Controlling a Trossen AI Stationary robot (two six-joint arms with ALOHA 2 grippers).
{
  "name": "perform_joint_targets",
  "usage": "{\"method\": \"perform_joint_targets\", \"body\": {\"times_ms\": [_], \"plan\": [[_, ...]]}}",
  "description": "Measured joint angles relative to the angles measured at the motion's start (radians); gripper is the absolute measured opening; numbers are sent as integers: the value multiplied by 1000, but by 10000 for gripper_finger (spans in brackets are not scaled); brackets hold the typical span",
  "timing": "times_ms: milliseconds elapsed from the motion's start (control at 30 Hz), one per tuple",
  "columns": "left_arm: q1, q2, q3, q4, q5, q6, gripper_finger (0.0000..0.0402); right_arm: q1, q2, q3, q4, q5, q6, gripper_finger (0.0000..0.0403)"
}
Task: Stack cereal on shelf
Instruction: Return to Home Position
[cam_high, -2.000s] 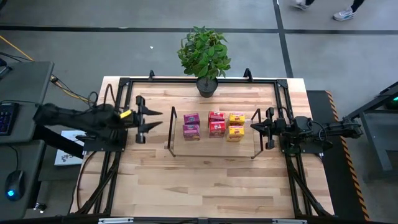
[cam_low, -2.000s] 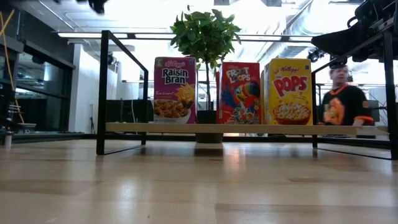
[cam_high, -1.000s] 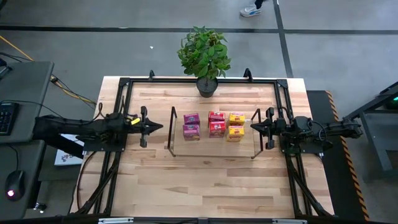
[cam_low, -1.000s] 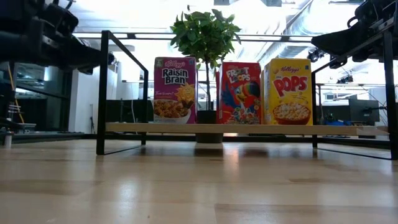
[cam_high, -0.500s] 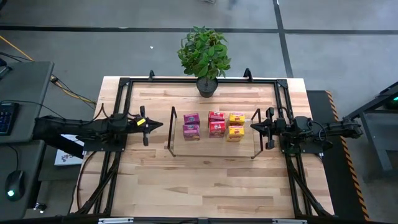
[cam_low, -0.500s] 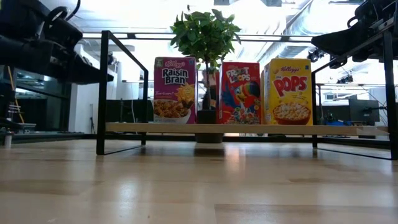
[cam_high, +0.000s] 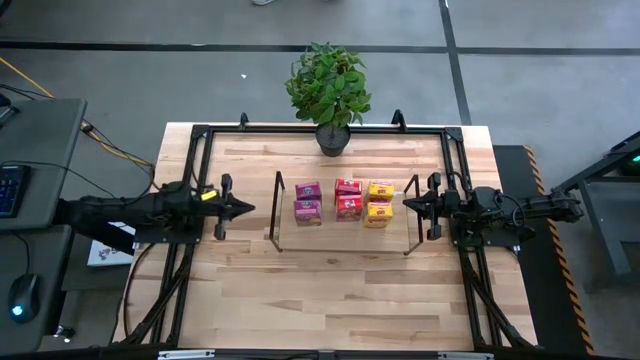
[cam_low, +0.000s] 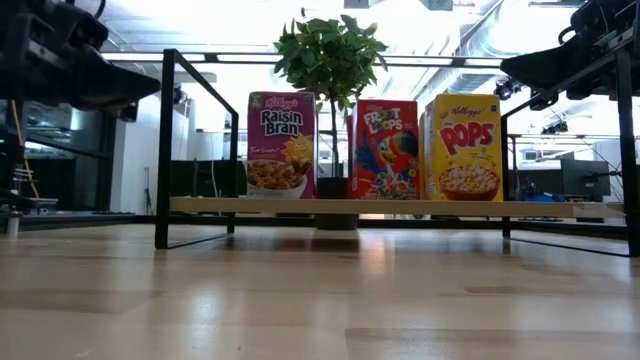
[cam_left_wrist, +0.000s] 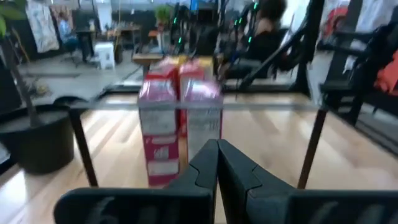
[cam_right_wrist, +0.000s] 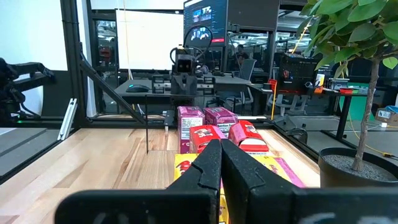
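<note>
The left end effector (cam_high: 246, 208) hung over the left part of the table (cam_high: 300, 300), its two fingers (cam_left_wrist: 202, 171) pressed together with nothing between them, its tip pointed at the shelf (cam_high: 340, 233) and stopped short of the shelf's black end frame. The right end effector (cam_high: 407, 205) mirrored it over the right part of the table, fingers likewise pressed together and empty, its tip close beside the opposite end frame. Both arms lay stretched out level toward the centre from the table's two sides.

Between them, all six cereal boxes (cam_high: 347, 201) stood upright on the shelf board in three pairs, one box behind the other: the pink boxes (cam_high: 308, 201) nearest the left arm, the red boxes (cam_high: 348, 198) in the middle, the yellow boxes (cam_high: 379, 203) nearest the right arm. From table height, the three front boxes stood side by side facing the camera, the red and yellow ones nearly touching and the pink one set slightly apart. A potted plant (cam_high: 328, 85) stood at the table's far edge, behind the shelf.
</note>
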Motion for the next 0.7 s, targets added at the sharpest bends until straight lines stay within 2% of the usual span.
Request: {"method": "perform_joint_targets", "body": {"times_ms": [133, 367, 700], "plan": [[0, -21, 1, -2, 1, -43, 0, 0, 0, 0, 0, 0, 0, 0], [0, -12, 1, 0, -3, -222, 0, 0, 0, 0, 0, 0, 0, 0], [0, -12, 1, -1, -4, -237, 1, 0, 0, 0, 0, 0, 0, 0]]}}
